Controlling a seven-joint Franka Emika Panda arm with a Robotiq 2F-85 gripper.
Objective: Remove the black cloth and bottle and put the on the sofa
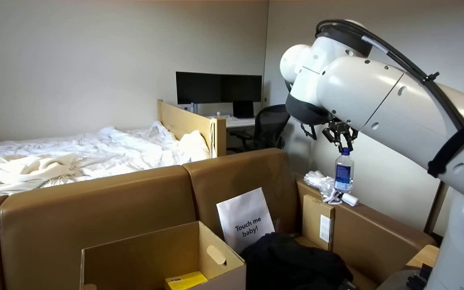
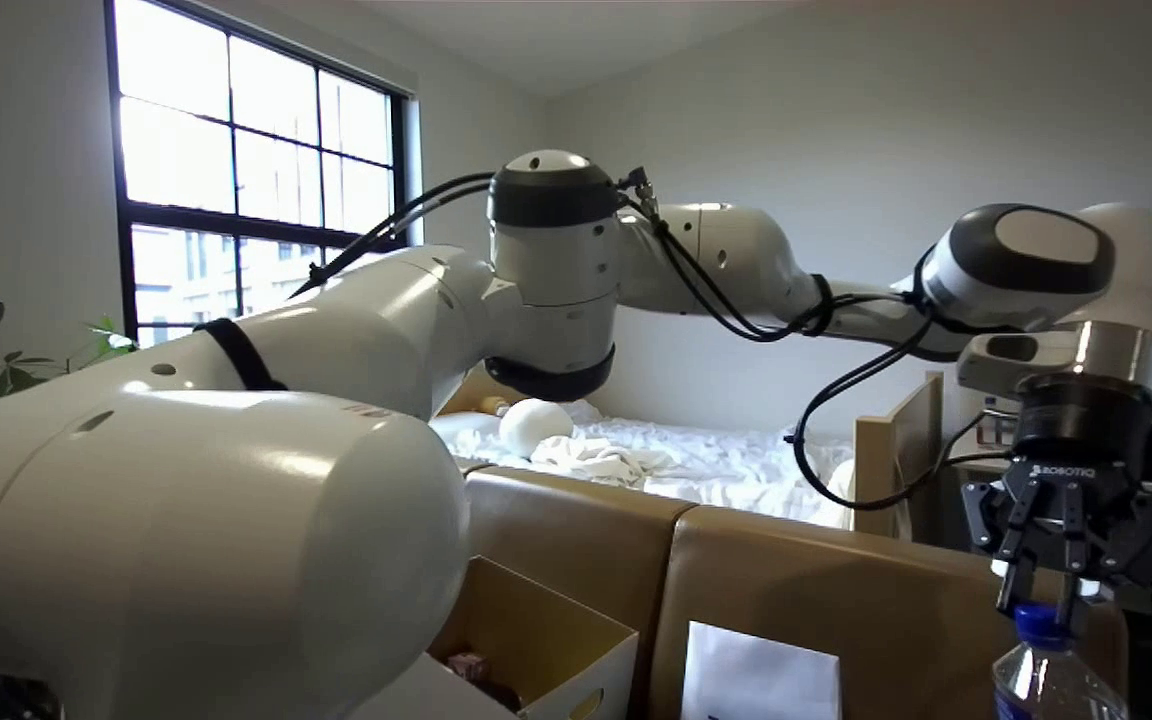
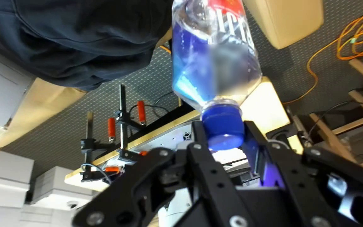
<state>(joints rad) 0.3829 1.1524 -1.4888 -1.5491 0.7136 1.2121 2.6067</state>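
My gripper (image 1: 345, 148) is shut on the blue cap of a clear plastic bottle (image 1: 343, 173). The bottle hangs upright below the fingers. In an exterior view it overlaps the sofa's right arm; whether it touches the arm cannot be told. The grip on the cap also shows in the wrist view, with the gripper (image 3: 222, 132) at the bottle's (image 3: 194, 60) cap, and in an exterior view, where the bottle (image 2: 1046, 680) is cut by the frame edge. The black cloth (image 1: 292, 262) lies crumpled on the brown sofa (image 1: 95, 197), and shows in the wrist view (image 3: 83, 41).
An open cardboard box (image 1: 143, 245) with a yellow item stands left of the cloth. A paper sign (image 1: 246, 221) leans on the backrest. A flat carton (image 1: 316, 219) stands against the sofa arm, and a white plastic bag (image 1: 318, 181) lies on top of the arm.
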